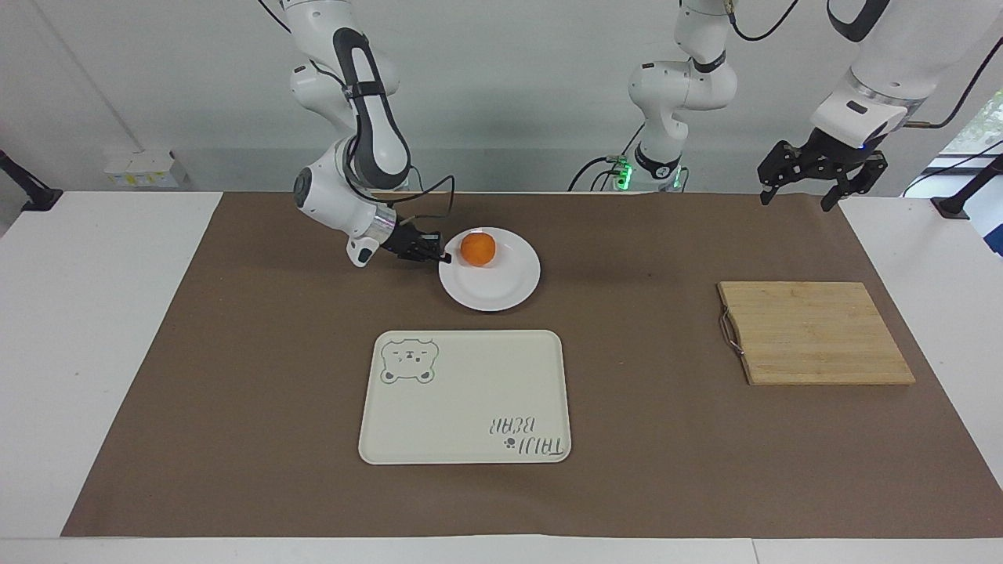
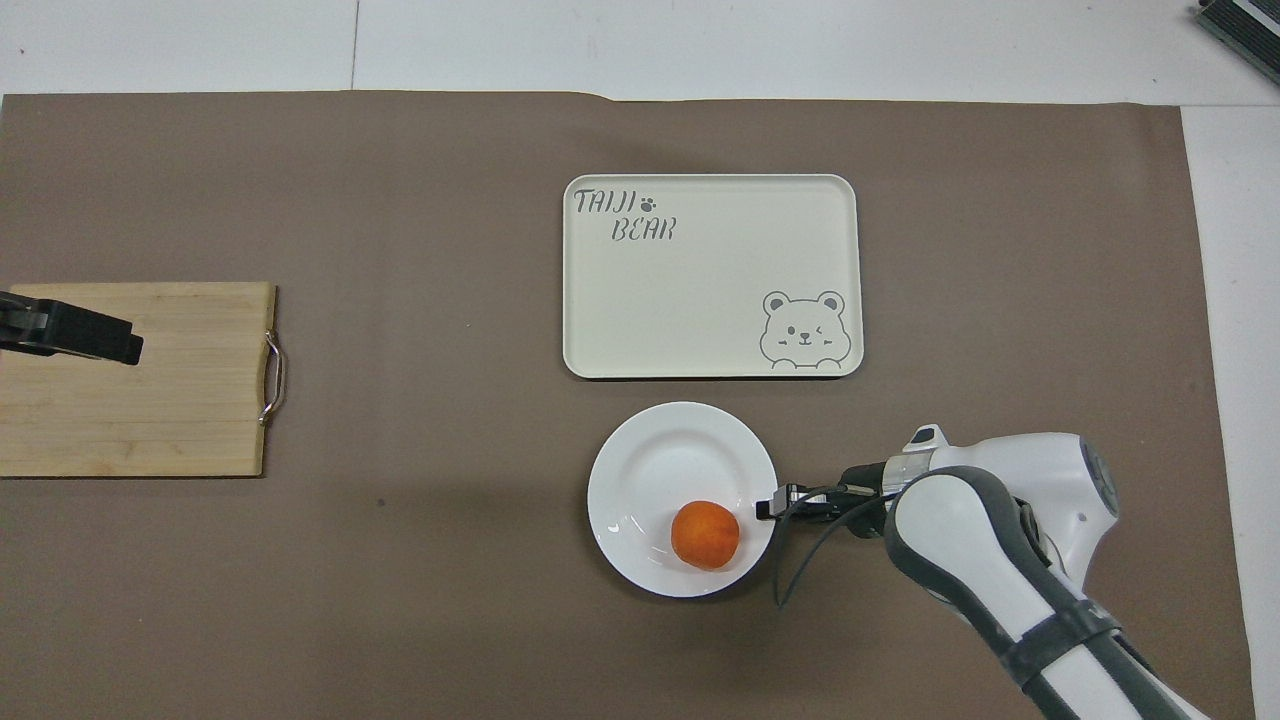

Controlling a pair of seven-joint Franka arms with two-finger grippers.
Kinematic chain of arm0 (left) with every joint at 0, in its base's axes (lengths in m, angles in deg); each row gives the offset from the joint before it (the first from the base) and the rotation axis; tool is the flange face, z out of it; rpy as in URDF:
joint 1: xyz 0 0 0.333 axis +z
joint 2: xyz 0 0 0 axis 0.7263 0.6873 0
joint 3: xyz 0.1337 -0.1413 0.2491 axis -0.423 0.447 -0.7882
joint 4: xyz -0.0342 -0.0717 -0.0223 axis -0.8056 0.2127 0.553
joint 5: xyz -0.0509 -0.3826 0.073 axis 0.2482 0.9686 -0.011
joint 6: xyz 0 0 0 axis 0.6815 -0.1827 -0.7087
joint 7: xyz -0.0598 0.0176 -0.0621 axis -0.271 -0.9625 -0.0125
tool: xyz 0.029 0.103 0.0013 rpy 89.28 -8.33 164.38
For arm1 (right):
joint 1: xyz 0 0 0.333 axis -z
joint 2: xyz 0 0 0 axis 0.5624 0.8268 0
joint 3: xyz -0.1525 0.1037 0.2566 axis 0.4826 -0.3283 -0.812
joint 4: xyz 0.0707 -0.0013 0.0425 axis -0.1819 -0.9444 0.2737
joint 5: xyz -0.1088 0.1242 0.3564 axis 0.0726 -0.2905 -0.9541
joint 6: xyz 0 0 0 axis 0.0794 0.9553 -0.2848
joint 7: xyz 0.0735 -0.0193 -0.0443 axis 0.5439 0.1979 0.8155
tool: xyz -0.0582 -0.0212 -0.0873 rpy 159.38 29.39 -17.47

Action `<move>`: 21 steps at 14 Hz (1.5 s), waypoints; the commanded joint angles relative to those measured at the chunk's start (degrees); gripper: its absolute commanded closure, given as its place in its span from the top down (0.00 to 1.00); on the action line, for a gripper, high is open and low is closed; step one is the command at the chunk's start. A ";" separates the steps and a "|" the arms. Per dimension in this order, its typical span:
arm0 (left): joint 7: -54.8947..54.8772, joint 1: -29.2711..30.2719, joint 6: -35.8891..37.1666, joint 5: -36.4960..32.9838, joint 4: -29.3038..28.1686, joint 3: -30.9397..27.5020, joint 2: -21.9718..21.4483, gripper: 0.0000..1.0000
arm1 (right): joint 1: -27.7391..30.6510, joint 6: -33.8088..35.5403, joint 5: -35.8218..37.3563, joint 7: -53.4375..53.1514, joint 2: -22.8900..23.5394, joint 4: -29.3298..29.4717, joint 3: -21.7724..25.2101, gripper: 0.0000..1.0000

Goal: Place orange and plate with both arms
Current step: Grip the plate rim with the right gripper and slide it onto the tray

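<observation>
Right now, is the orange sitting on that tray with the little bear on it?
No, the orange lies on the round white plate, which is nearer to the robots than the bear tray.

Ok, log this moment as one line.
right tool: shut on plate rim | orange: on plate | left tool: open, waiting over table end | tray: nothing on it
</observation>
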 commanded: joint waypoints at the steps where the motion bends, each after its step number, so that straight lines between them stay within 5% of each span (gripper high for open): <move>1: 0.70 0.61 -1.05 -0.97 -1.71 0.72 -1.49 1.00 | -0.05 0.00 -1.66 0.34 2.39 3.34 -0.06 0.00; 13: 0.70 0.61 -1.05 -0.97 -1.71 0.72 -1.49 1.00 | 6.09 14.49 0.80 0.07 0.46 14.41 0.64 0.00; 21: 0.70 0.61 -1.05 -0.97 -1.71 0.72 -1.49 1.00 | 11.01 17.23 2.91 -4.32 11.60 33.72 0.64 0.00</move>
